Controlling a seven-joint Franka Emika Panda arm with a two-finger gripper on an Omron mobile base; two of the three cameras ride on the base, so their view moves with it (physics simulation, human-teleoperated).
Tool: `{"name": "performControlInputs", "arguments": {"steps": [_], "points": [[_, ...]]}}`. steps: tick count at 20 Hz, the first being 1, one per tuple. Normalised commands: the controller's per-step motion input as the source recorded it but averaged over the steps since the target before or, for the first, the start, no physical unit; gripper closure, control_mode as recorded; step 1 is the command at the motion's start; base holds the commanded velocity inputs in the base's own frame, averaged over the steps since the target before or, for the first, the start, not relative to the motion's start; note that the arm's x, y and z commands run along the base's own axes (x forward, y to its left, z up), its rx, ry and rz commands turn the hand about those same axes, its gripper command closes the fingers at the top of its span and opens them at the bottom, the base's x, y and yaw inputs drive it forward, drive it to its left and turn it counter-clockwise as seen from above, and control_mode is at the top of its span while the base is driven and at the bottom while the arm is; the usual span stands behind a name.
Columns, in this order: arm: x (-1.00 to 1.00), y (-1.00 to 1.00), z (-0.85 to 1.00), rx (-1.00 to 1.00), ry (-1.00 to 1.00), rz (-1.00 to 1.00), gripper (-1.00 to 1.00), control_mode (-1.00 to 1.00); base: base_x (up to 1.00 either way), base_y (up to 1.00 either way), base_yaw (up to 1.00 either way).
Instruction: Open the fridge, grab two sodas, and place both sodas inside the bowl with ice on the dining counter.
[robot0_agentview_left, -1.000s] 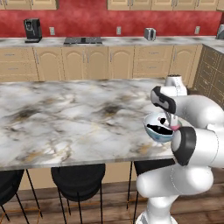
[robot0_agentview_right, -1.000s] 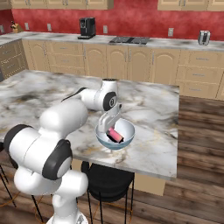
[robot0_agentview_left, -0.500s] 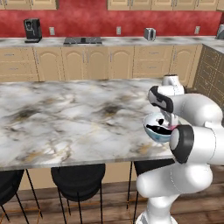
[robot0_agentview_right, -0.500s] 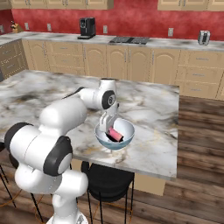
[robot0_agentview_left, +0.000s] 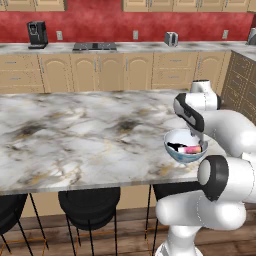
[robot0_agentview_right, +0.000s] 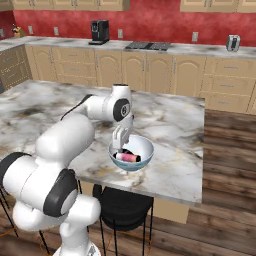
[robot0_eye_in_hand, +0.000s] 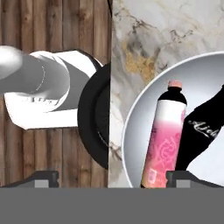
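The pale bowl with ice (robot0_agentview_left: 172, 138) (robot0_agentview_right: 146, 145) (robot0_eye_in_hand: 131, 118) stands near the right edge of the dining counter (robot0_agentview_left: 75, 135) (robot0_agentview_right: 175, 125) (robot0_eye_in_hand: 153, 26). Both sodas lie inside it: the pink one (robot0_agentview_left: 193, 149) (robot0_agentview_right: 128, 158) (robot0_eye_in_hand: 162, 140) and the dark one (robot0_agentview_left: 175, 146) (robot0_eye_in_hand: 201, 131) side by side. My gripper (robot0_agentview_left: 197, 137) (robot0_agentview_right: 120, 145) (robot0_eye_in_hand: 117, 178) hangs just over the bowl, open, its fingers spread wide with the pink bottle's lower end lying loose between them. The fridge is out of view.
Black round stools (robot0_agentview_left: 87, 205) (robot0_agentview_right: 122, 205) (robot0_eye_in_hand: 96, 118) stand under the counter's near edge, over a wooden floor. Along the back wall runs a grey worktop with a coffee machine (robot0_agentview_left: 36, 34) (robot0_agentview_right: 99, 31) and a toaster (robot0_agentview_left: 171, 38).
The jaws have gone from shut to wide apart over the bowl, letting go of the pink soda, which now lies loose beside the dark one. The arm has barely moved.
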Motion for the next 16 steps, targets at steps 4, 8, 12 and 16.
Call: {"name": "performControlInputs", "arguments": {"steps": [4,8,12,16], "points": [[-0.7,0.0,0.7,0.04,-0.05,0.0,-1.0,-1.0,0.0,0.0,0.0],[-0.62,0.0,0.7,0.02,-0.04,0.0,-1.0,-1.0,0.0,0.0,0.0],[-0.65,0.04,0.65,0.02,-0.04,0.0,-1.0,-1.0,0.0,0.0,0.0],[-0.74,0.23,0.54,0.02,-0.02,-0.05,-1.0,-1.0,0.0,0.0,0.0]]}}
